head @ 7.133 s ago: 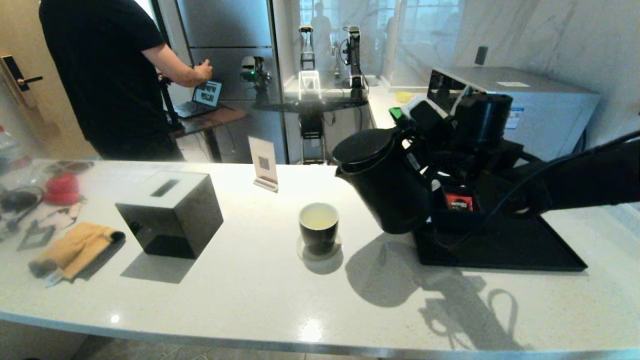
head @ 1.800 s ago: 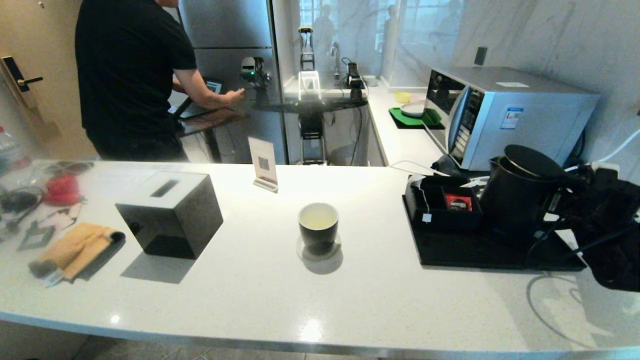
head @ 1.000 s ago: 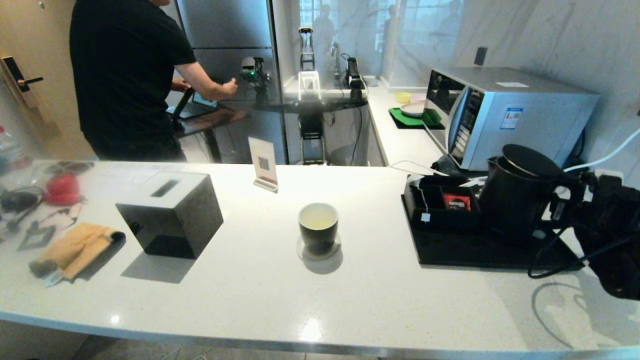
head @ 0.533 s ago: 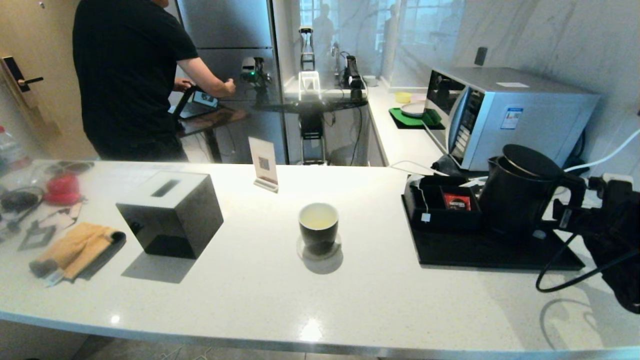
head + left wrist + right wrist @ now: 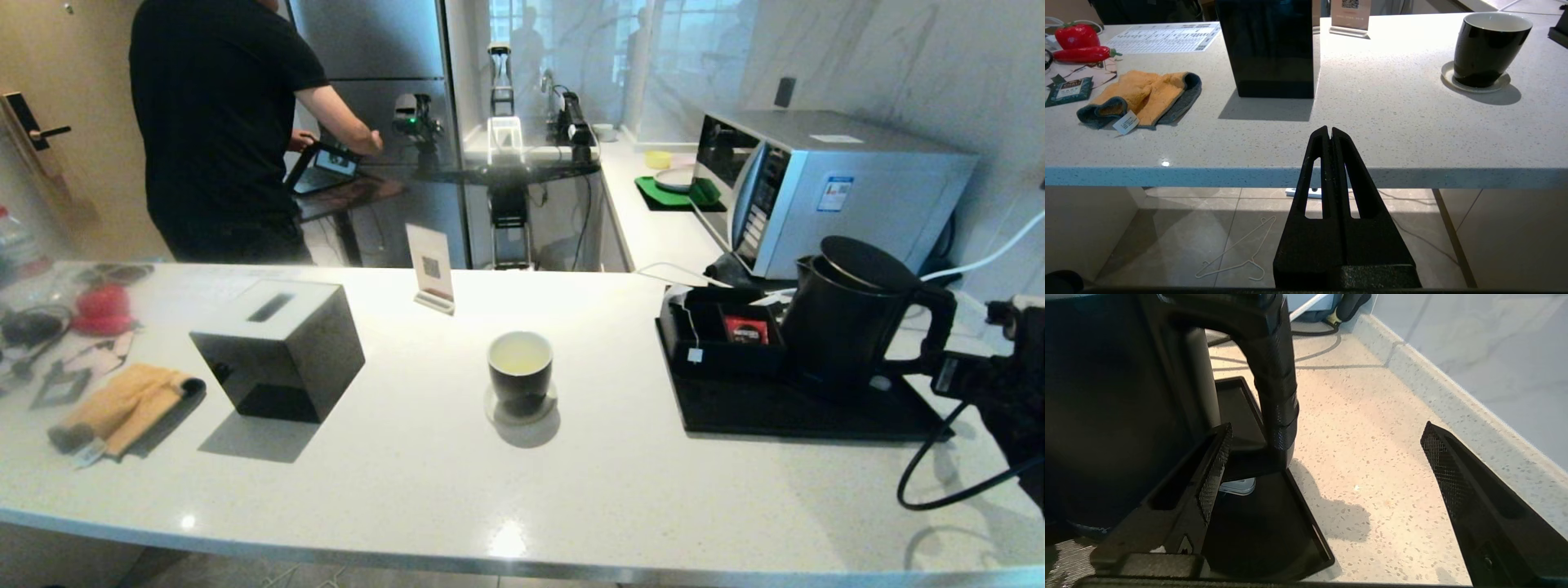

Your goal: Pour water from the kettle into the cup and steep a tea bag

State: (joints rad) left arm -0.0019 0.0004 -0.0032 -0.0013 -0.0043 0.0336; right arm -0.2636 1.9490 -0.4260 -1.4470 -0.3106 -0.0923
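The black kettle (image 5: 849, 327) stands upright on the black tray (image 5: 784, 412) at the right. My right gripper (image 5: 959, 371) hangs open just right of its loop handle (image 5: 1274, 375), touching nothing; in the right wrist view the gripper (image 5: 1326, 430) has the handle beside one finger. The cup (image 5: 520, 371) sits mid-counter on a pale coaster, holding yellowish water (image 5: 520, 354). Only the tea bag's string and white tag (image 5: 695, 354) show, draped over the tray's small compartment; the pouch is hidden. My left gripper (image 5: 1329, 131) is shut and empty, parked before the counter's front edge.
A red packet (image 5: 749, 329) lies in the tray compartment. A black cube box (image 5: 277, 347), an orange cloth (image 5: 122, 404) and a small sign (image 5: 431, 265) occupy the left and back. A microwave (image 5: 824, 184) stands behind the kettle. A person (image 5: 220, 122) stands beyond the counter.
The kettle, earlier held up near the cup, now stands on the tray. My right gripper has let go of its handle and drawn back to the right. The person shifted slightly.
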